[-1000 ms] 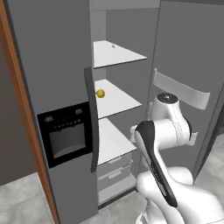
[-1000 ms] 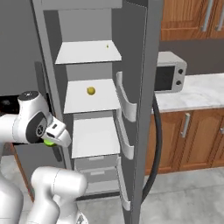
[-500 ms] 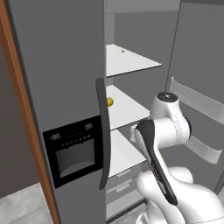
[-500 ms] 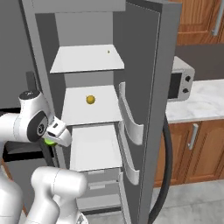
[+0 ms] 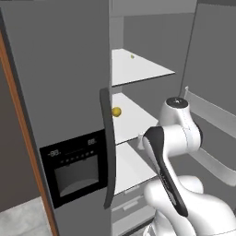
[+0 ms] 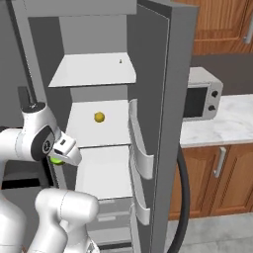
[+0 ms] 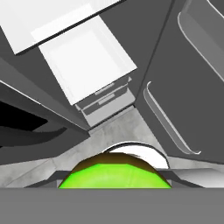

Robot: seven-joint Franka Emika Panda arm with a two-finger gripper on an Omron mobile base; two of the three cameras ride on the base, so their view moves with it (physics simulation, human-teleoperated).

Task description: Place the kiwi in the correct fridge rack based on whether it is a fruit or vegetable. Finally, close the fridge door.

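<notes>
Green kiwi (image 7: 114, 176) clamped in end effector (image 6: 60, 157), fridge door (image 6: 165, 123) open

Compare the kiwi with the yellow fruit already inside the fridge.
The kiwi is bright green with a brownish edge; the yellow fruit is yellow-orange. The kiwi is gripped in the hand outside the fridge, low by the bottom shelf; the yellow fruit lies loose on the middle rack. Both are small and roundish.
</notes>
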